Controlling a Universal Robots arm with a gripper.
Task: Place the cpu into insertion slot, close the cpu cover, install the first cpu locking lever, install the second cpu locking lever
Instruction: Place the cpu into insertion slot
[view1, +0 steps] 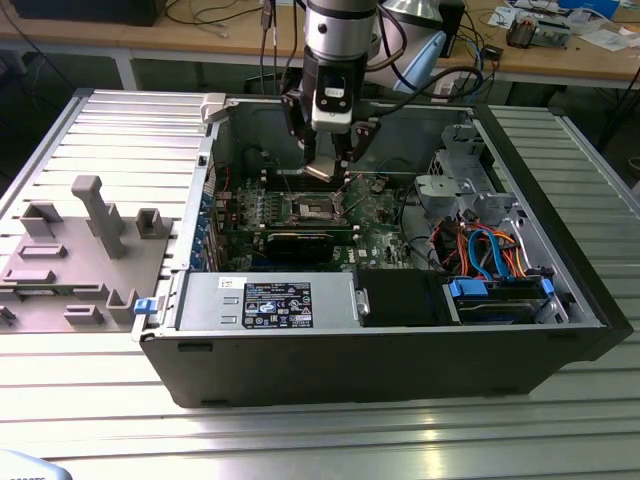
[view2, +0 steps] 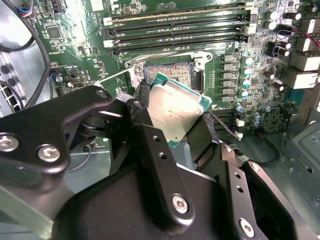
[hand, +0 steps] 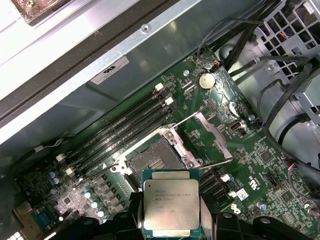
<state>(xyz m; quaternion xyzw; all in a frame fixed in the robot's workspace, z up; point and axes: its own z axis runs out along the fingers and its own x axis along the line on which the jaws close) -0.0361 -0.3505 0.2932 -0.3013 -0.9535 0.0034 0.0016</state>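
My gripper (view1: 325, 165) hangs inside the open computer case, shut on the cpu (hand: 171, 207), a flat square chip with a silver-grey top and green edge. Its black fingers (view2: 142, 115) press on two opposite sides of the chip, also seen as the cpu (view2: 175, 110) in the second wrist view. The chip hovers a little above and beside the insertion slot (hand: 155, 161), a dark square socket with a metal rim on the green board. The socket (view2: 170, 74) lies bare. The cpu cover (hand: 210, 140) is swung open beside it. A thin lever (hand: 185, 117) stands free near the cover.
Long memory slots (hand: 120, 130) run next to the socket. A black card (view1: 300, 245) and the power supply (view1: 270, 300) lie toward the case front. A drive cage with coloured cables (view1: 490, 250) fills the exterior view's right. A grey fixture (view1: 90, 230) sits outside the case.
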